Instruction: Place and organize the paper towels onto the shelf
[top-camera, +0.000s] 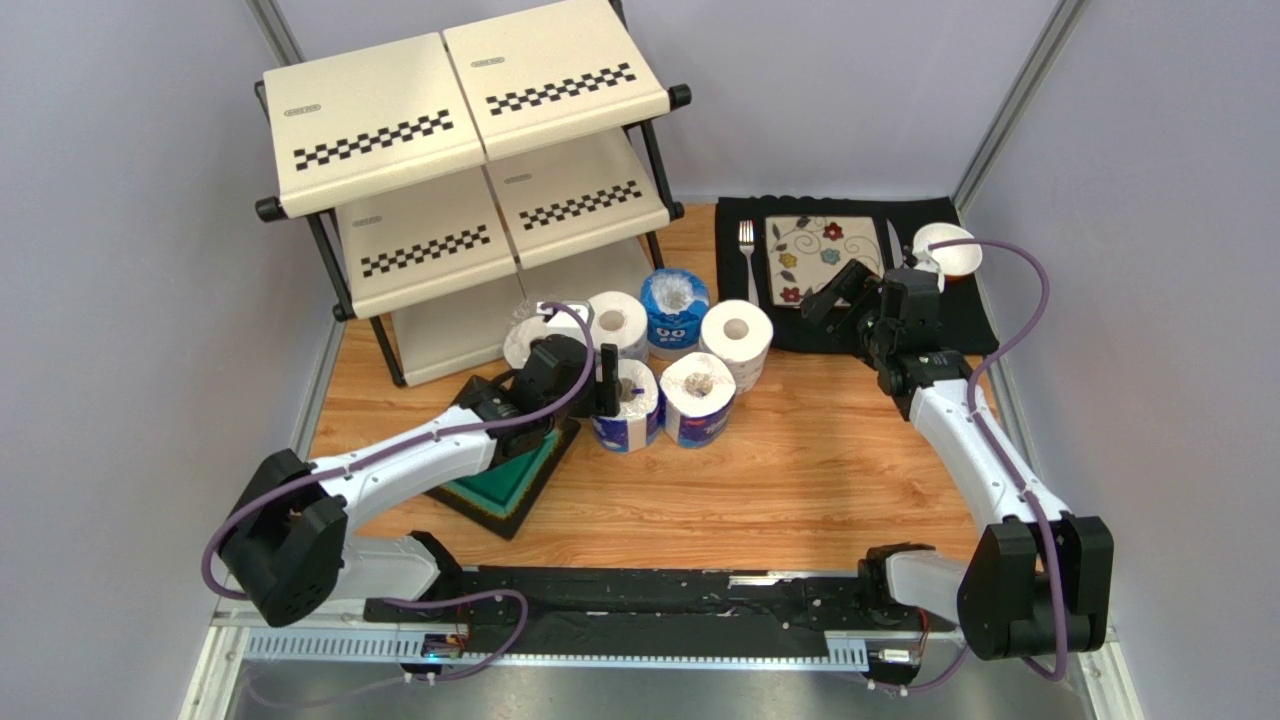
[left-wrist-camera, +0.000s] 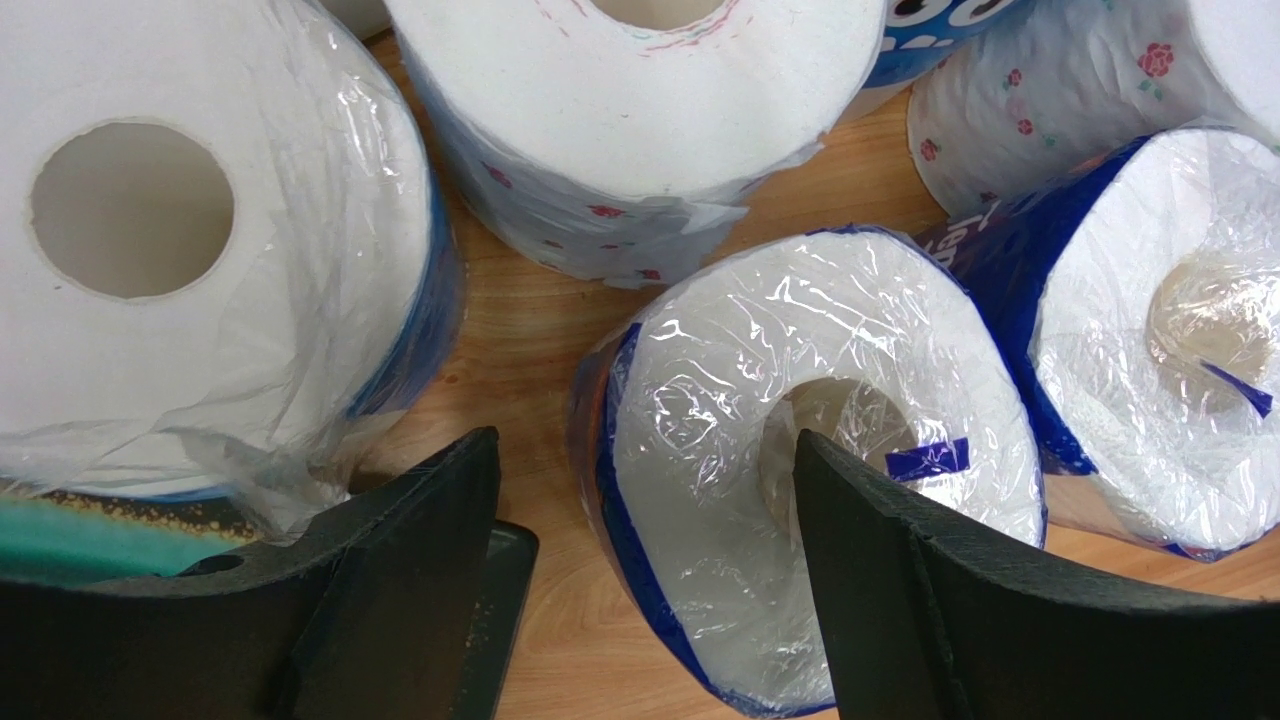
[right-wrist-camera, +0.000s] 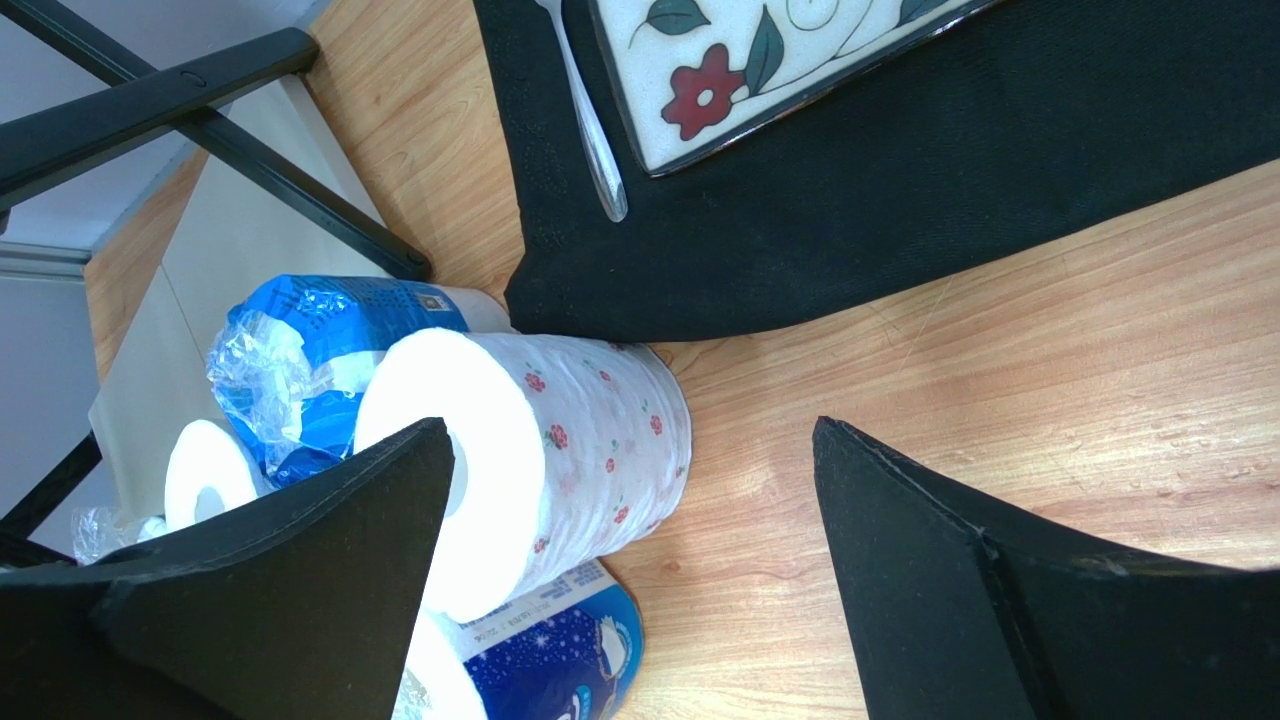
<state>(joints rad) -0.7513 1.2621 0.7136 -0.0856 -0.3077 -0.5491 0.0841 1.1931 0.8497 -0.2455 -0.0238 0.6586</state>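
The shelf (top-camera: 394, 143), cream panels with checkered strips on a black frame, stands at the back left with nothing on its visible tiers. Six paper towels stand clustered on the table in front of it. My left gripper (top-camera: 609, 375) is open over the front-left blue-wrapped roll (top-camera: 628, 408). In the left wrist view (left-wrist-camera: 646, 465) one finger (left-wrist-camera: 902, 570) hangs over the core of that roll (left-wrist-camera: 721, 390) and the other (left-wrist-camera: 406, 555) outside its wall. My right gripper (top-camera: 830, 300) is open and empty, right of the floral roll (top-camera: 736, 339), which also shows in the right wrist view (right-wrist-camera: 586, 435).
A black placemat (top-camera: 962, 323) at the back right holds a floral plate (top-camera: 824, 249), a fork (top-camera: 747, 248) and a white cup (top-camera: 947, 251). A green-and-black square pad (top-camera: 511, 477) lies under my left arm. Grey walls close in the sides.
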